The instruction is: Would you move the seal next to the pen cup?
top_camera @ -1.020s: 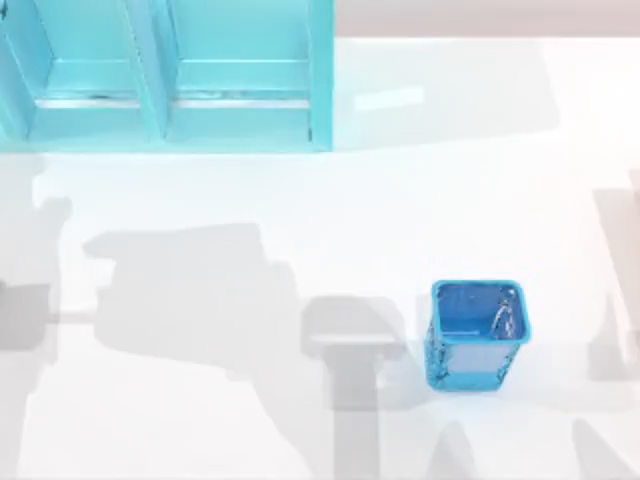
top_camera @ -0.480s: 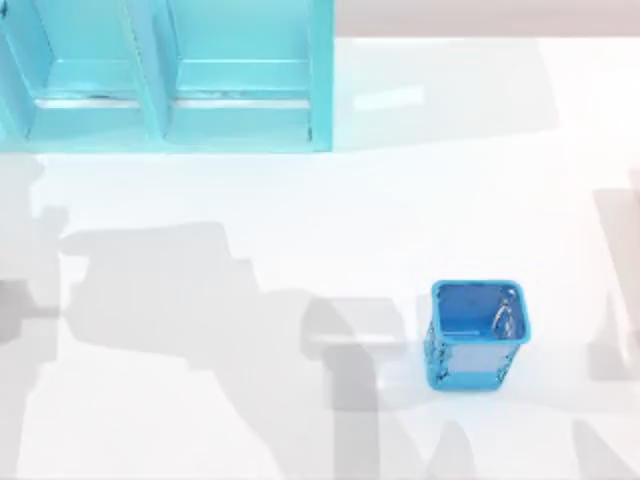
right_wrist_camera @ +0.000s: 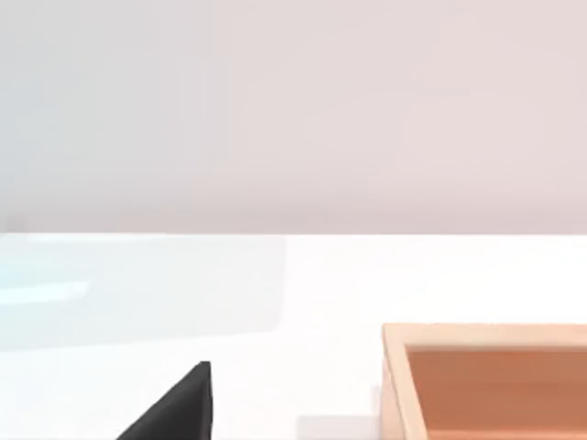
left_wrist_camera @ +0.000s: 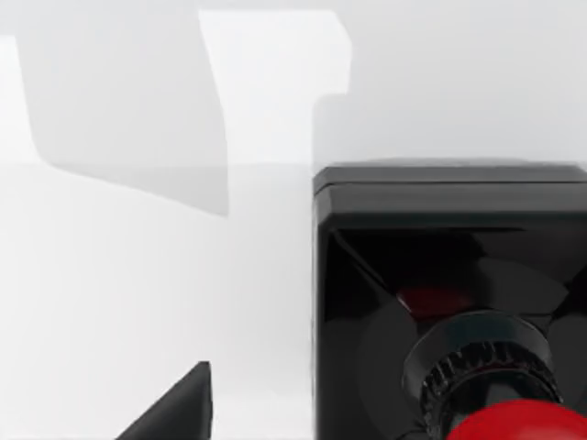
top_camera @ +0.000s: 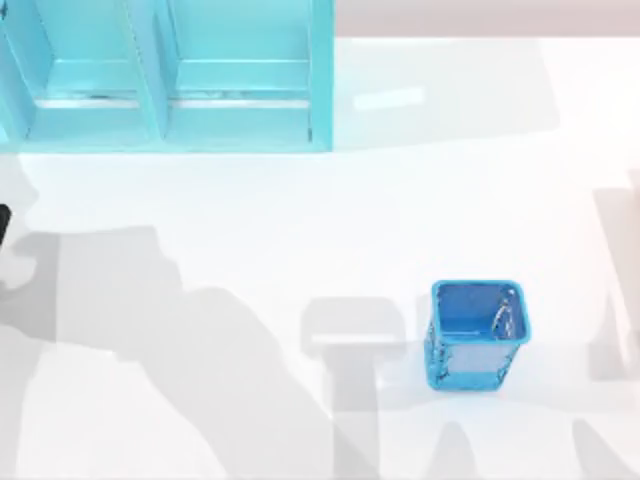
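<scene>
Left wrist view: seal (left_wrist_camera: pixel 449 302) close below left hand; hand state unclear.

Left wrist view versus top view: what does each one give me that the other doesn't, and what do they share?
The left wrist view alone gives the seal, close up: its black square base and red knob, standing upright on the table, with a dark fingertip of the left gripper beside it and apart from it. The top view alone gives the pen cup, upright toward the table's right side, and the light-blue shelf unit along the far left edge. Both share the white table and the grey shadows across it.
</scene>
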Available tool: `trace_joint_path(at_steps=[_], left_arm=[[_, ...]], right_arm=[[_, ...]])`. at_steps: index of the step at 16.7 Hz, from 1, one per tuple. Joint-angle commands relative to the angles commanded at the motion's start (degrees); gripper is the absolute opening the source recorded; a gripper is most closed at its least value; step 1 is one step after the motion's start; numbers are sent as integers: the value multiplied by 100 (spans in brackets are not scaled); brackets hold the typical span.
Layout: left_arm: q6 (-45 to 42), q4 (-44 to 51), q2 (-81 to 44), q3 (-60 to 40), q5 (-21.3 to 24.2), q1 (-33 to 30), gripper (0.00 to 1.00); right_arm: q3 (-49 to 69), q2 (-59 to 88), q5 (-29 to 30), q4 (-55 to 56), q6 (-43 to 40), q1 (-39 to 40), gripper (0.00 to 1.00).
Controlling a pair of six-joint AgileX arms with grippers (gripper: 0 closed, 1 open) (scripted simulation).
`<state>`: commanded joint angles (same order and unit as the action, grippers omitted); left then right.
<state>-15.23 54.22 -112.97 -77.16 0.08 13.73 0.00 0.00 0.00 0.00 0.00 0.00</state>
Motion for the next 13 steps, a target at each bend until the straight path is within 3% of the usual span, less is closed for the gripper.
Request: trace_joint_path(at_steps=[3,13], left_arm=[[0,0,0,0,0,0,100],[0,0,0,0,0,0,25]], right_arm=[[0,0,0,0,0,0,100],[0,0,0,0,0,0,100]])
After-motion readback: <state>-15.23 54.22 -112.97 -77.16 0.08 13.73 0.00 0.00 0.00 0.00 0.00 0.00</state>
